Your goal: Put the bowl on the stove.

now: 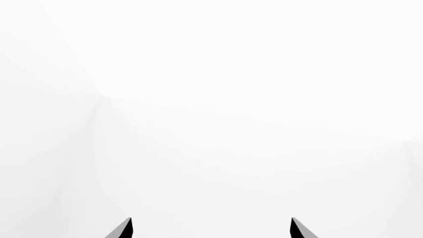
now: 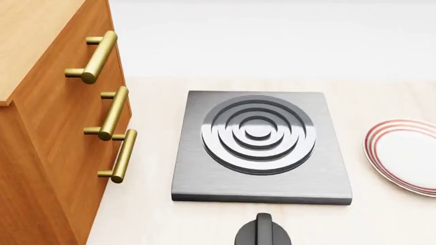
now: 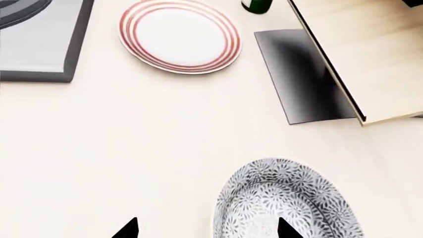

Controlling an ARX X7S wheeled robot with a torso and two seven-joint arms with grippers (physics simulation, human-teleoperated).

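My right pincer (image 3: 205, 229) hangs spread over the bowl (image 3: 284, 203), white with dense grey-blue flowers, on the worktop (image 3: 132, 148) well apart from the stove (image 3: 39, 44); my left pincer (image 1: 211, 229) is spread too.

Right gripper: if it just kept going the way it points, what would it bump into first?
Probably the bowl: its rim lies just ahead of the right gripper, toward one fingertip. The rest of the path seems bare countertop, though depth is unclear.
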